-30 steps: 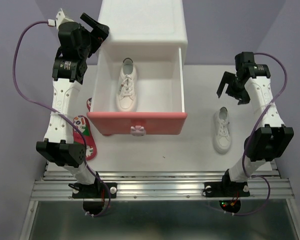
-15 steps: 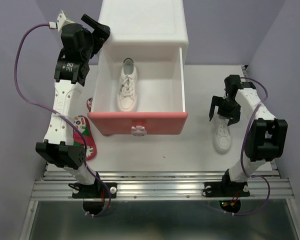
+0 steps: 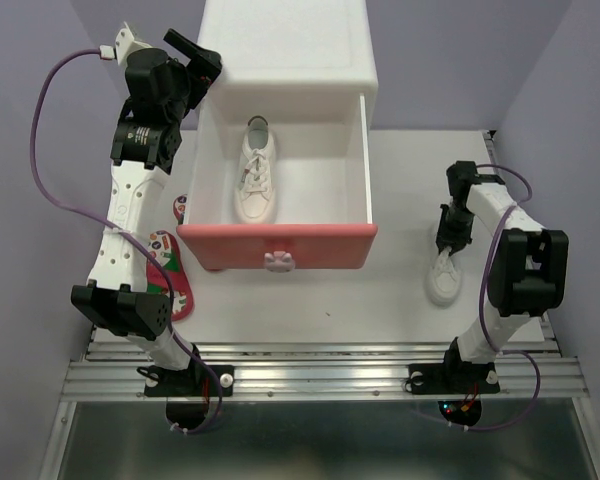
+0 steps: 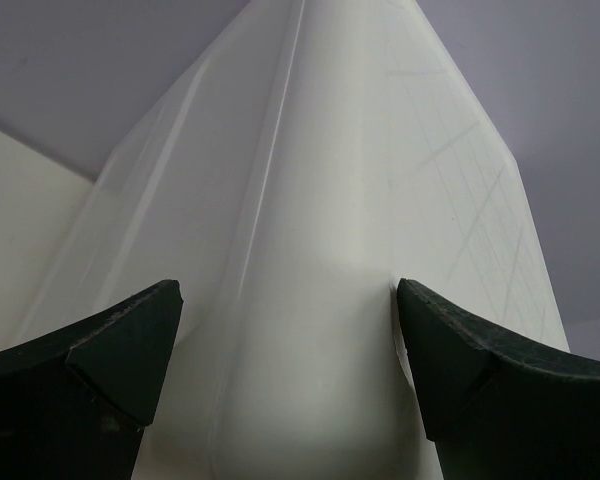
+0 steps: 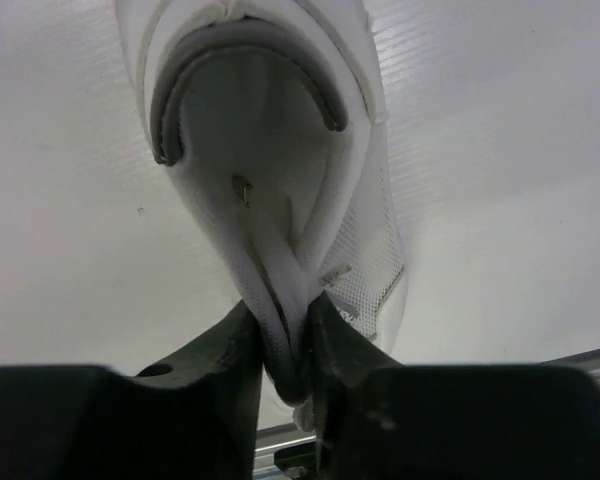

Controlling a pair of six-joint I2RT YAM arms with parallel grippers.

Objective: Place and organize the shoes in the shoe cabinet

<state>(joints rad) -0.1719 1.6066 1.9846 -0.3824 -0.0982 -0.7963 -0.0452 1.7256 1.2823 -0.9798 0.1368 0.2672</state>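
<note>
Left pincer (image 3: 196,56) spread wide, straddling front left corner of shoe cabinet (image 3: 285,50), gripping nothing; likely bracing cabinet against sliding. 2 red sandals (image 3: 168,268) on tabletop (image 3: 400,300) just left of cabinet, not yet stowed. Upper drawer (image 3: 277,246) pulled out, 1 white sneaker (image 3: 254,172) inside, left of centre, room beside it for mate. Second sneaker (image 3: 445,278) on tabletop right of cabinet; right pincer (image 5: 285,345) clamped on fold of its upper by opening, set for lift.

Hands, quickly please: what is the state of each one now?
Left hand: open, either side of the shoe cabinet corner.
Right hand: closed on the white sneaker.
</note>
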